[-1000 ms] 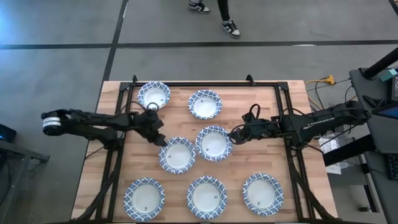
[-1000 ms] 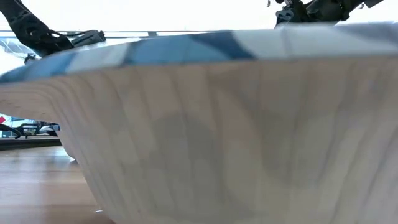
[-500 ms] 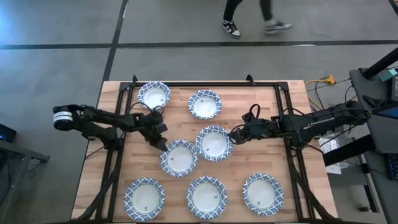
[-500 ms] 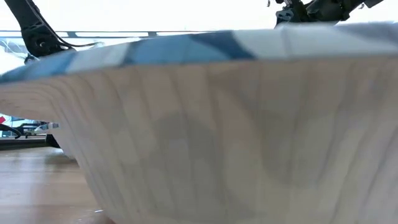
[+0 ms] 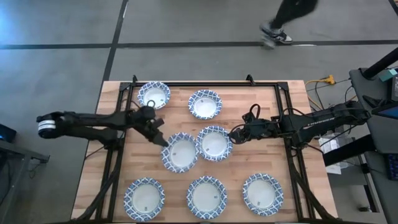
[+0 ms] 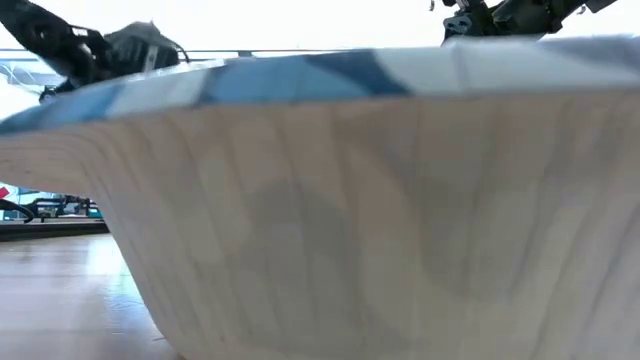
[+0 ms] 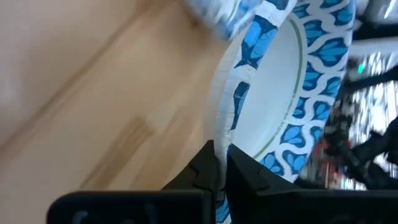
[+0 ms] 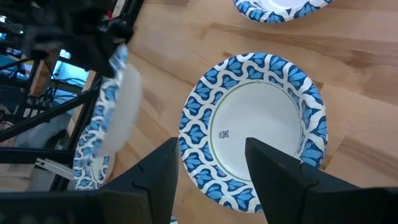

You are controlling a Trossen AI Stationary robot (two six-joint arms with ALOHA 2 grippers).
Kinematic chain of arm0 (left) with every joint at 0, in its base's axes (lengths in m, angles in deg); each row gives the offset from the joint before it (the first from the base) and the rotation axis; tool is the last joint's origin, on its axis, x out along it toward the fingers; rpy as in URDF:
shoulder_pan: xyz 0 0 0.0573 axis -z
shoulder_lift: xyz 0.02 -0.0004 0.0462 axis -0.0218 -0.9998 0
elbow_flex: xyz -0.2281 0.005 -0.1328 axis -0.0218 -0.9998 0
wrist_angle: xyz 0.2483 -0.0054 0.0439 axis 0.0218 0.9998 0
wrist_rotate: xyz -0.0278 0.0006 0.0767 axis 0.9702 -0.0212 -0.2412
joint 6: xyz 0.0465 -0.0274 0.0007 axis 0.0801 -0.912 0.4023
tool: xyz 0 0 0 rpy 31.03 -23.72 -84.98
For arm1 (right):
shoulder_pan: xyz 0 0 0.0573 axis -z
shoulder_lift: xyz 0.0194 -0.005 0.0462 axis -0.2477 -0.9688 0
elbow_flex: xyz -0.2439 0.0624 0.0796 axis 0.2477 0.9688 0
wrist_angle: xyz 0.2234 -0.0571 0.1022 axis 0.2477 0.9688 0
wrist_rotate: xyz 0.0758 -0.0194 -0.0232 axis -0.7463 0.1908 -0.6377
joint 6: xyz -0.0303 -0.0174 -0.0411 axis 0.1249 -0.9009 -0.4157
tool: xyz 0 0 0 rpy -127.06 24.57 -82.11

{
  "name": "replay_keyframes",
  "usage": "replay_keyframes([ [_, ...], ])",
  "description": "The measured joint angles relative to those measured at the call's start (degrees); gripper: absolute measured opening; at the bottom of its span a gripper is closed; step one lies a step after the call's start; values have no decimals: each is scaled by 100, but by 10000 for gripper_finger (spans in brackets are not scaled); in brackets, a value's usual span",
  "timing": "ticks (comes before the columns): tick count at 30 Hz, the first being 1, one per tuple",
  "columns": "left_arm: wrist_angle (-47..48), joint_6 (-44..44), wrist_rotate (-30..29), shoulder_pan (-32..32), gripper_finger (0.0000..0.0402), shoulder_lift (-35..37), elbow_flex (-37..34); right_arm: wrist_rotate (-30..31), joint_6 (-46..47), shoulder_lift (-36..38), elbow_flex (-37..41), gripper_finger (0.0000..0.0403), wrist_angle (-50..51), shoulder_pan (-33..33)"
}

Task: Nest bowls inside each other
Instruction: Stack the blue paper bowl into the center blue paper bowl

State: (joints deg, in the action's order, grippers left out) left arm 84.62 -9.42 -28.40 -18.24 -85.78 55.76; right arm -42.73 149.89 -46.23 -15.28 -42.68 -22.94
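The left hand (image 5: 161,139) pinches the rim of a tilted bowl (image 5: 179,153), carrying it toward the middle bowl (image 5: 214,142), which sits just ahead of the partly open right hand (image 5: 232,135). Next, I judge: lower it squarely in and release.

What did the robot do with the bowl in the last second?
The left gripper, shut on the rim of the middle-left bowl, has lifted that bowl off the table and nudged it toward the centre bowl. The right gripper stayed open beside the centre bowl. The other five bowls did not move. A person walked past behind the table.
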Motion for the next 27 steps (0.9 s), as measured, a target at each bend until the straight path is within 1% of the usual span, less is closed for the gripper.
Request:
replay_keyframes([
  [2,24,-240,-212,0,1,226,158,-1,-1,2,1,180,2,1],
  [4,3,-377,-359,0,0,303,416,-1,-63,10,1,180,6,0],
  [6,-9,-402,-389,0,0,199,706,1,-190,60,1,180,37,0],
  [8,-20,-402,-418,0,0,-84,1029,3,-409,159,1,180,59,0],
  [11,-1,-337,-424,9,0,-780,1589,37,-742,374,1,180,186,0],
  [16,8,44,-304,17,0,-2276,2723,52,-1215,793,1,180,494,1],
  [19,172,242,-287,11,0,-3092,3439,59,-1502,1050,1,180,700,0],
  [22,692,455,-284,9,0,-3828,4174,176,-1682,1272,1,180,927,0],
  [27,1919,991,-339,33,0,-4815,5258,261,-1886,1590,1,180,1267,2],
])
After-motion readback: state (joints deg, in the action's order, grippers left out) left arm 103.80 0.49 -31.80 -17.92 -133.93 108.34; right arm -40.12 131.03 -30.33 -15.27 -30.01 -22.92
